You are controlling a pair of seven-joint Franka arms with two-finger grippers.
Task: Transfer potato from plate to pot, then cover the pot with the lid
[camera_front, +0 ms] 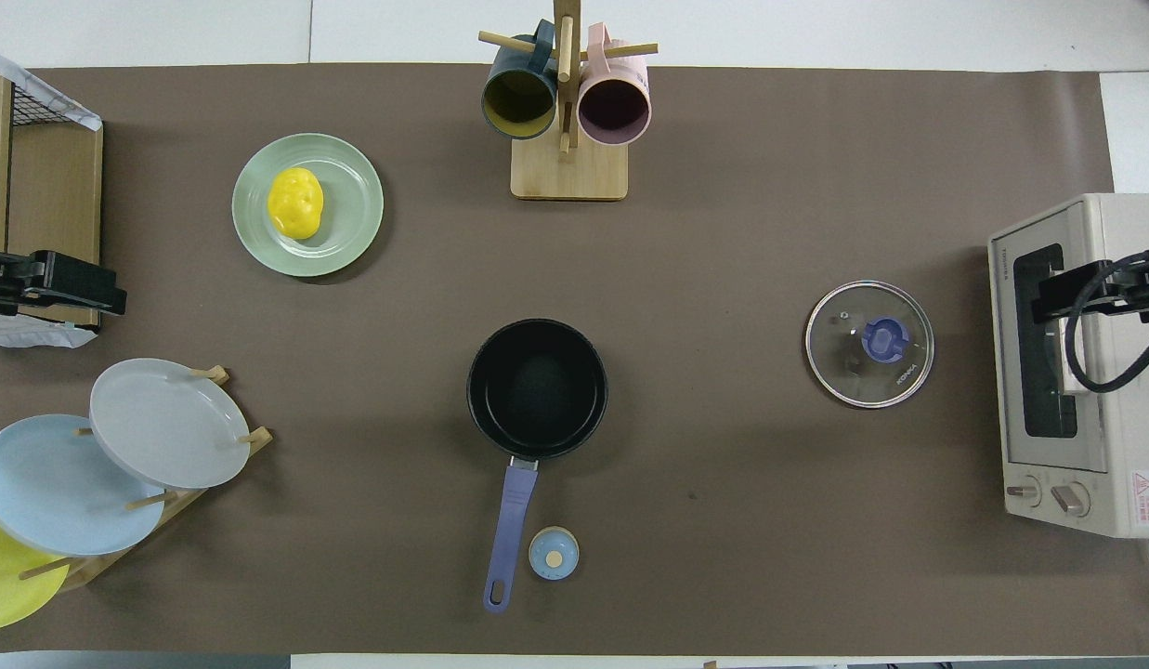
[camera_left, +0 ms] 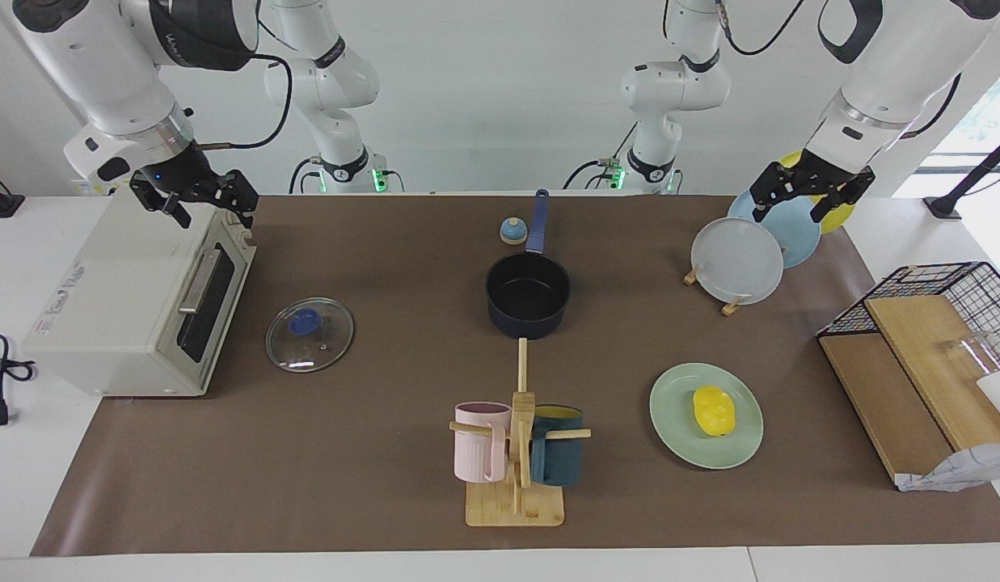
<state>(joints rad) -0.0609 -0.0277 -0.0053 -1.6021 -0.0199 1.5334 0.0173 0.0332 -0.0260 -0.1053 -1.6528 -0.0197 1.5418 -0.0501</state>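
Potato (camera_left: pixel 713 410) count one, on plate (camera_left: pixel 673 420); pot (camera_left: pixel 528 296) and lid (camera_left: pixel 310 334) apart. Facing view shows my left claw (camera_left: pixel 808 196) and right claw (camera_left: pixel 194 200) both spread, empty.

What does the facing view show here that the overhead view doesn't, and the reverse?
Only the facing view shows both hands whole, the left hand raised over the plate rack and the right hand over the toaster oven, plus a wire basket. Only the overhead view shows the oven's knobs and down into the mugs. Both show the potato on the green plate, the empty pot, the lid flat on the mat and a small bell beside the pot's handle.
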